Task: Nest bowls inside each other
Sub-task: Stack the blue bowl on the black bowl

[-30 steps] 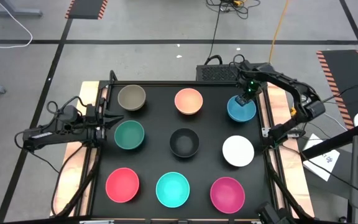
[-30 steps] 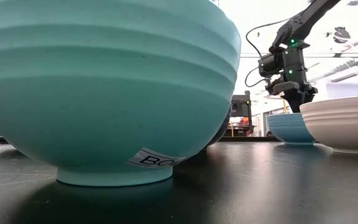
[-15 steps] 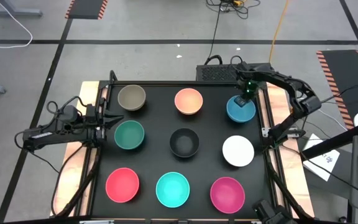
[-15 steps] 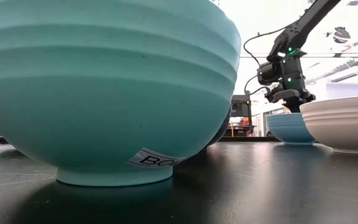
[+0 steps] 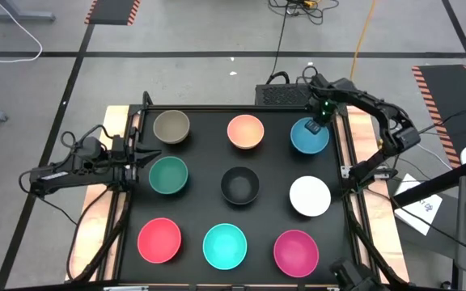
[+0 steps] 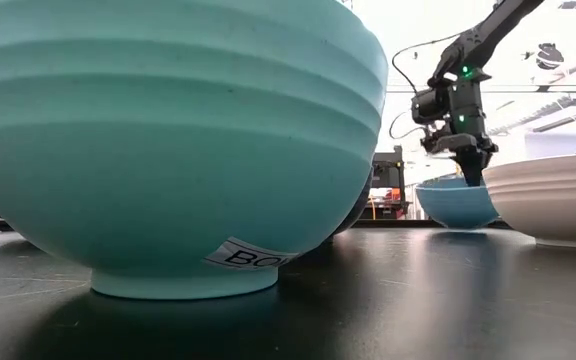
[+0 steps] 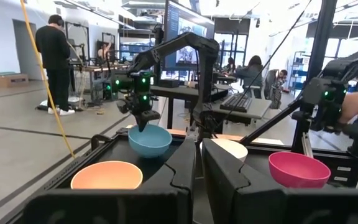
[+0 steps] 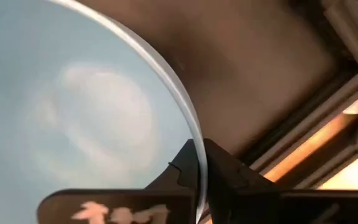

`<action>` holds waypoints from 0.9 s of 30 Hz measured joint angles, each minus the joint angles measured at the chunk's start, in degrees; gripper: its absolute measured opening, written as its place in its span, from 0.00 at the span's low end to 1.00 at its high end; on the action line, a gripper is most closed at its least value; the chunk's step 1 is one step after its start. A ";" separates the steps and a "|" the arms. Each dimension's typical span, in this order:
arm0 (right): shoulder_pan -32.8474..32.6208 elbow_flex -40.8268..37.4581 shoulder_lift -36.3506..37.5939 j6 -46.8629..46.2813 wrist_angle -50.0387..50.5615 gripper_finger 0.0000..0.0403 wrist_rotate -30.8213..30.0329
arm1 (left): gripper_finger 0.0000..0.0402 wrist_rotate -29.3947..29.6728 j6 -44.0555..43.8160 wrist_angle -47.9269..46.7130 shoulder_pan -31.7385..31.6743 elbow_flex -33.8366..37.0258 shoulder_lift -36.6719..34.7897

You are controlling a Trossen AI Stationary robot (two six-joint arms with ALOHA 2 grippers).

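Nine bowls stand in three rows on the black table. The far row is olive-grey (image 5: 171, 127), peach-orange (image 5: 245, 132) and blue (image 5: 307, 137). The middle row is dark green (image 5: 168, 175), black (image 5: 240, 184) and white (image 5: 310, 196). The near row is red-pink (image 5: 159, 240), turquoise (image 5: 225, 246) and magenta (image 5: 296, 251). My right gripper (image 5: 319, 123) is shut on the blue bowl (image 6: 456, 204) at the far right. My left gripper (image 5: 146, 161) is shut and empty, just left of the dark green bowl. My right gripper holds the blue bowl by its rim (image 8: 193, 152) on the bowl's far right side, one finger inside the bowl and one outside. The fingers (image 6: 471, 168) come from above, pointing down. The bowl hangs below them, a little above the table.
A raised frame (image 5: 348, 153) runs along the table's edges. A dark box (image 5: 281, 94) sits just beyond the far edge. People and desks show in the room beyond the table. The turquoise bowl (image 6: 168, 140) fills most of the low view.
My right gripper has gone down onto the blue bowl's rim, taken hold and risen a little. The blue bowl has come up off the table and shifted slightly toward the table's left and far edges.
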State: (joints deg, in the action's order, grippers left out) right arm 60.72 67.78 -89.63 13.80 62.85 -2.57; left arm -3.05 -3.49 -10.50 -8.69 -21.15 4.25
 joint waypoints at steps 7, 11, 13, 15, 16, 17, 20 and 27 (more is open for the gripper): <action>-3.45 9.68 0.69 -1.43 5.46 0.00 7.25 | 0.08 0.02 0.14 -0.10 0.00 0.00 0.00; -7.97 14.07 0.73 -3.62 6.84 0.00 12.09 | 0.08 0.03 0.03 -0.16 -0.01 0.00 -0.02; -10.89 15.66 0.72 -4.33 7.73 0.00 12.97 | 0.08 0.04 0.01 -0.16 0.00 0.00 0.00; -14.02 16.67 0.73 -5.81 8.24 0.00 13.15 | 0.08 0.04 0.03 -0.15 -0.01 0.00 0.00; -15.56 17.15 0.71 -6.49 8.46 0.00 13.21 | 0.08 0.04 0.03 -0.13 0.00 0.00 -0.02; -16.94 17.50 0.71 -6.98 8.43 0.00 13.25 | 0.08 0.07 0.03 -0.15 0.00 0.00 -0.02; -21.39 18.19 0.73 -9.05 8.39 0.00 13.35 | 0.08 0.07 0.03 -0.09 0.00 0.00 0.00; -30.29 20.77 -0.92 -14.20 8.77 0.00 13.40 | 0.08 0.09 0.03 0.01 -0.01 0.00 -0.01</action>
State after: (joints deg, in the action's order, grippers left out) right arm 30.43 88.55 -90.56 -0.40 71.62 10.82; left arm -2.96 -3.46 -10.49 -8.70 -21.15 4.24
